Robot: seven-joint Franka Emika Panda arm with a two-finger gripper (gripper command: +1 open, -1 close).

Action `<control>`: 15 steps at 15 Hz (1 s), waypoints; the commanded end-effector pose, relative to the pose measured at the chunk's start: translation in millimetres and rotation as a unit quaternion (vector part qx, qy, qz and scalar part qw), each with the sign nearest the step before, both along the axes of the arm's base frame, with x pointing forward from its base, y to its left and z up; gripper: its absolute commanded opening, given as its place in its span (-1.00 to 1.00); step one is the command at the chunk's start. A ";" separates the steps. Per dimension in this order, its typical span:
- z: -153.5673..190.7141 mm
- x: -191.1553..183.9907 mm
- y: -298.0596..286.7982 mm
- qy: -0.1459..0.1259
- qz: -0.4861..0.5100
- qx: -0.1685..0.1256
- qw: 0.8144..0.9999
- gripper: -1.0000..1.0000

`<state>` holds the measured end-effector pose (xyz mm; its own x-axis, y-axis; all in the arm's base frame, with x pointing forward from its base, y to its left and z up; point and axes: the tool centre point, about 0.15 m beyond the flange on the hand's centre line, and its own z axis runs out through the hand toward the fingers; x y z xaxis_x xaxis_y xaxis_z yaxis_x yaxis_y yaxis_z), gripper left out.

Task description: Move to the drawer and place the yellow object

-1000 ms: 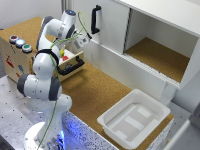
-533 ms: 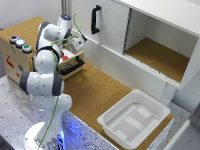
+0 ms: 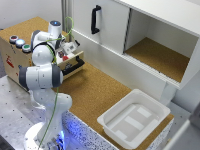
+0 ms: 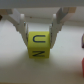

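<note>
We see the yellow object (image 4: 38, 45) as a blocky, roughly cubic piece, so no clear long axis; dark letters on its facing side read sideways in the wrist view; it sits between the gripper (image 4: 39, 34) fingers (image 4: 20, 26), which are spread and flank its sides (contact too blurred to call); a red object (image 4: 80, 67) lies apart from it; in the exterior view the arm's hand hangs over the open drawer (image 3: 73, 66) of the cork-topped box (image 3: 20, 37); yellow piece not resolvable there.
</note>
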<state>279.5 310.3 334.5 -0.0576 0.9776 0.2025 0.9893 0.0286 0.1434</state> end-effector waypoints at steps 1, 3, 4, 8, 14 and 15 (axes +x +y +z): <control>29.4 0.1 -13.8 -0.013 -0.021 -0.002 1.000 1.00; 53.8 -0.9 -21.8 -0.011 -0.032 0.005 0.999 1.00; 58.3 -0.4 -23.7 -0.014 -0.035 0.002 0.999 1.00; 58.3 -0.4 -23.7 -0.014 -0.035 0.002 0.999 1.00; 58.3 -0.4 -23.7 -0.014 -0.035 0.002 0.999 1.00; 58.3 -0.4 -23.7 -0.014 -0.035 0.002 0.999 1.00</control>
<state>277.2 289.3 386.1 -0.0107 0.9714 0.2372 0.9833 -0.0329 0.1792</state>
